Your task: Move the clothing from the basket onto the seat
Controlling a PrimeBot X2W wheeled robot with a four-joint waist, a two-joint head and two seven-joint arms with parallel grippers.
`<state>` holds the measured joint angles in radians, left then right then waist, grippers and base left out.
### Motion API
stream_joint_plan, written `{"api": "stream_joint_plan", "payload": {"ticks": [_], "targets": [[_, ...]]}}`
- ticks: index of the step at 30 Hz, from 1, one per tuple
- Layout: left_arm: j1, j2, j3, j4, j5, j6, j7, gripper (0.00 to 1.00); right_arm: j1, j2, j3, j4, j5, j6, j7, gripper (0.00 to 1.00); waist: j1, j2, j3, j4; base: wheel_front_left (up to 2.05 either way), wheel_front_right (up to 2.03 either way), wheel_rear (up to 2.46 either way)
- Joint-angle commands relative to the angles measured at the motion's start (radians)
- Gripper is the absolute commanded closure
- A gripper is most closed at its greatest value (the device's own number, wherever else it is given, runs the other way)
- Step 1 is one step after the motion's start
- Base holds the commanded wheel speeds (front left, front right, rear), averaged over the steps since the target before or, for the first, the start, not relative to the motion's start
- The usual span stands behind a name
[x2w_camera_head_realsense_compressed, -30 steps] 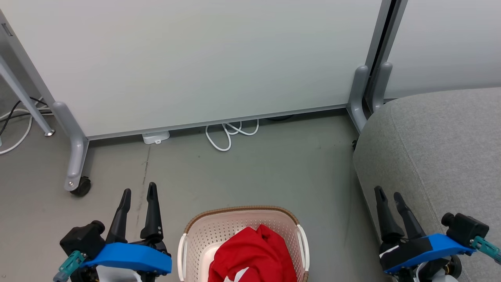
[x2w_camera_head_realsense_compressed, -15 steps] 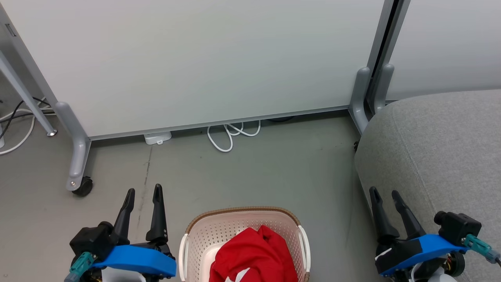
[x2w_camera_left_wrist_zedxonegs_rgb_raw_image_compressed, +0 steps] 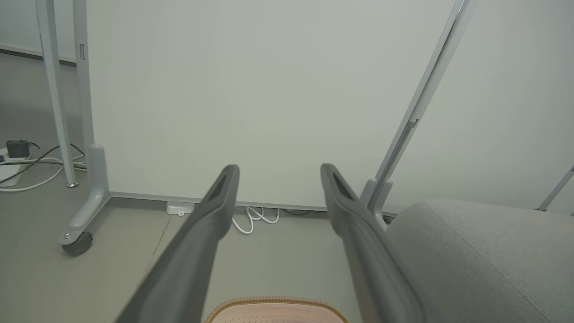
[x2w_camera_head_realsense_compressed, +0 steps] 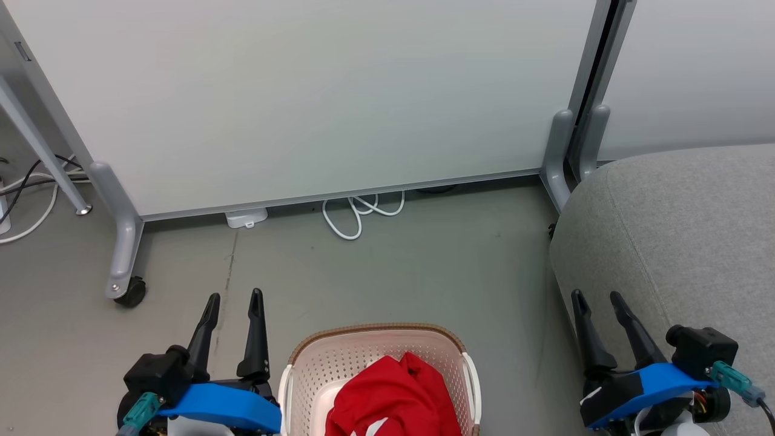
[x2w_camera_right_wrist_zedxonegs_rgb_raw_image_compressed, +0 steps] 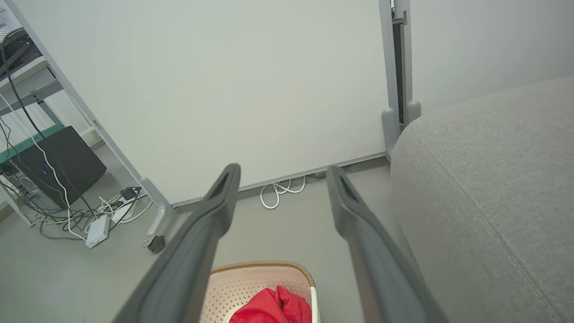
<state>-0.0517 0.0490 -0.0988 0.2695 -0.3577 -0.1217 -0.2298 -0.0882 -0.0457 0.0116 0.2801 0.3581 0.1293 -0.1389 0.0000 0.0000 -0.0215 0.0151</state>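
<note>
Moved: left gripper (x2w_camera_head_realsense_compressed: 235,294) had crept in beside the basket (x2w_camera_head_realsense_compressed: 375,330); the view shifted a bit too.
Jaws: both spread wide and empty; right gripper (x2w_camera_head_realsense_compressed: 596,293) sat lower right.
Clothing (x2w_camera_head_realsense_compressed: 393,399): bottom centre, in the basket.
Progress: seat (x2w_camera_head_realsense_compressed: 684,230) was bare, so everything was left to do.

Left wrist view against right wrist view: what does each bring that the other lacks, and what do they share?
Left wrist view: a small white box on the floor at the foot of the white panel, and a thin grey strut beyond the seat. Right wrist view: the red clothing lying in the basket, and a dark box among tangled cables. Both: the basket's brown rim, the grey seat, the panel, a coiled white cable, a caster wheel, and open fingers, the left gripper in one, the right gripper in the other.
</note>
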Motion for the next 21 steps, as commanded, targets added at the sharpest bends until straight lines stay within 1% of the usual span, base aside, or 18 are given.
{"api": "stream_joint_plan", "payload": {"ticks": [1,7,17,21], "targets": [[-0.012,0.002,-0.003,0.003,0.016,-0.003,-0.009,0.0,0.002,-0.007,-0.002,-0.006,-0.02,0.002,-0.009,0.0,0.0,0.0,-0.001,0.001,0.0,0.0,0.0],[-0.013,0.002,-0.018,0.015,0.03,-0.002,-0.02,0.0,0.011,-0.007,-0.005,-0.008,-0.061,0.002,-0.016,0.0,0.0,0.0,-0.005,0.006,0.0,0.0,0.0],[-0.014,0.002,-0.028,0.022,0.094,0.007,-0.038,0.0,0.008,-0.008,0.013,-0.009,-0.115,0.002,-0.032,0.0,0.0,0.0,0.002,0.007,0.0,0.0,0.0],[-0.013,0.002,-0.026,0.021,0.089,0.009,-0.037,0.0,0.007,-0.007,0.009,-0.006,-0.112,0.002,-0.035,0.0,0.0,0.0,0.005,0.006,0.0,0.0,0.0]]}}
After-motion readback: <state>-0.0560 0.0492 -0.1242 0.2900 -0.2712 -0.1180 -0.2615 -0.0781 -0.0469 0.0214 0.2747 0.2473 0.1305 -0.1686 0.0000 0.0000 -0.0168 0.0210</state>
